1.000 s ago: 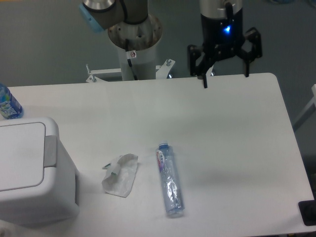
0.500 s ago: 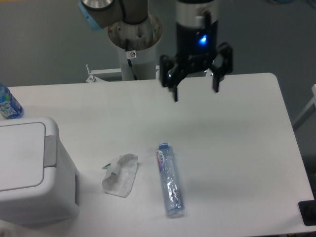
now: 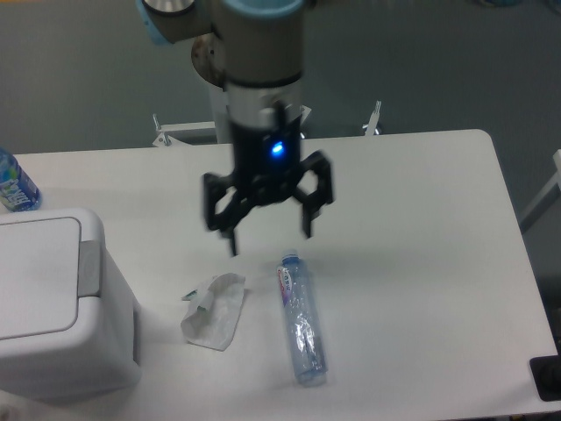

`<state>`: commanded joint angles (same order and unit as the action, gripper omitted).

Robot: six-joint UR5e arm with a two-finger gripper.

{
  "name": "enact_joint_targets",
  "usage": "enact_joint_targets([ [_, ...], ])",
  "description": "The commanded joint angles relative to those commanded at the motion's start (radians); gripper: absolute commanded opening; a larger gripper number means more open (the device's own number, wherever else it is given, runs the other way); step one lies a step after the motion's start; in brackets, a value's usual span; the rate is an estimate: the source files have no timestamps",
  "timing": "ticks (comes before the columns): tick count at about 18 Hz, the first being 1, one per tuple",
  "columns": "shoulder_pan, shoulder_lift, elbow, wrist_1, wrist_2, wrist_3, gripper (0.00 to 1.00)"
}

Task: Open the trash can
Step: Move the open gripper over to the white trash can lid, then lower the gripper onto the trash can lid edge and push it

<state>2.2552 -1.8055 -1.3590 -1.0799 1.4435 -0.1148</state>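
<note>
The trash can (image 3: 53,307) is a large white boxy bin at the lower left, with its flat lid down and a grey tab (image 3: 89,267) on its right rim. My gripper (image 3: 270,241) hangs open and empty above the middle of the table, well to the right of the bin and high above the gap between a crumpled wrapper and a lying bottle.
A crumpled white wrapper (image 3: 213,309) lies right of the bin. A clear plastic bottle (image 3: 301,320) lies on its side beside it. A blue-labelled bottle (image 3: 15,184) stands at the far left edge. The arm's base column (image 3: 237,79) stands behind the white table (image 3: 421,228).
My gripper has swept from the table's back right edge leftward and forward to over the middle of the table. It has stayed open. The bin and other objects have not moved.
</note>
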Motion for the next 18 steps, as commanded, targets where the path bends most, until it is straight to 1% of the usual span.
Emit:
enact_joint_targets([
  [4, -0.065, -0.009, -0.012, -0.002, 0.002, -0.063, 1.0],
  [8, -0.097, -0.009, -0.012, -0.002, 0.003, -0.072, 1.0],
  [11, -0.118, -0.009, -0.018, 0.0, 0.002, -0.072, 1.0],
  [18, -0.135, -0.011, -0.02, 0.0, 0.002, -0.072, 1.0],
])
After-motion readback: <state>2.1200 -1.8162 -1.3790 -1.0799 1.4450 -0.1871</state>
